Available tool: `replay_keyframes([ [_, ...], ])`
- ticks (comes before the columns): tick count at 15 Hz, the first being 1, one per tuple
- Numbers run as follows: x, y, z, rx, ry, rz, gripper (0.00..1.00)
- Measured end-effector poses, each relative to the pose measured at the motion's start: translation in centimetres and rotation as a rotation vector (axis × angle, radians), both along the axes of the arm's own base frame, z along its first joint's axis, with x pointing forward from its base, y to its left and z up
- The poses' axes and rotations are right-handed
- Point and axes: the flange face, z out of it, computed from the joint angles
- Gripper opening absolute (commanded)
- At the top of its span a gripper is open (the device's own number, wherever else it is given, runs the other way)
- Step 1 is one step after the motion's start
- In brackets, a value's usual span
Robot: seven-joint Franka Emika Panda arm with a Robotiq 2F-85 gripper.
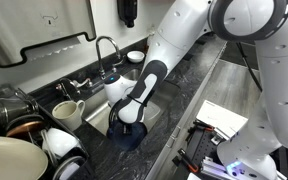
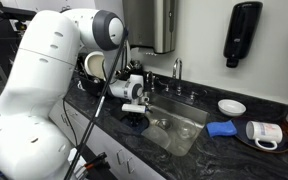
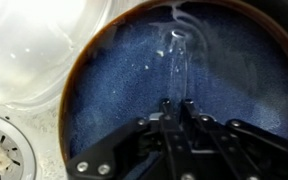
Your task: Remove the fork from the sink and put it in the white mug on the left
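The fork [image 3: 177, 55] is clear and lies on a blue dish with a brown rim [image 3: 104, 100] inside the steel sink [image 1: 156, 108] [image 2: 184, 128]. Its tines point away from me. My gripper [image 3: 177, 102] is down over the dish with its fingertips shut on the fork's handle. In both exterior views the gripper [image 1: 131, 122] [image 2: 134, 115] reaches down into the sink's near end. The cream-white mug [image 1: 69, 113] stands upright on the dark stone beside the sink, apart from the gripper.
A curved faucet [image 1: 106, 45] [image 2: 177, 68] stands behind the basin. The drain [image 3: 4, 160] and a clear glass bowl [image 3: 34, 40] lie next to the blue dish. Cups and pots [image 1: 44, 135] crowd the counter near the mug. A blue cloth [image 2: 221, 128] and a tipped white cup [image 2: 264, 133] sit past the sink.
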Motion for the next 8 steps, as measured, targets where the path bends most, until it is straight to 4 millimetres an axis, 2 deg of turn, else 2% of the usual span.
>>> replay_keyframes([
  [8,-0.42,0.22,0.20,-0.007,0.000,-0.023,0.04],
])
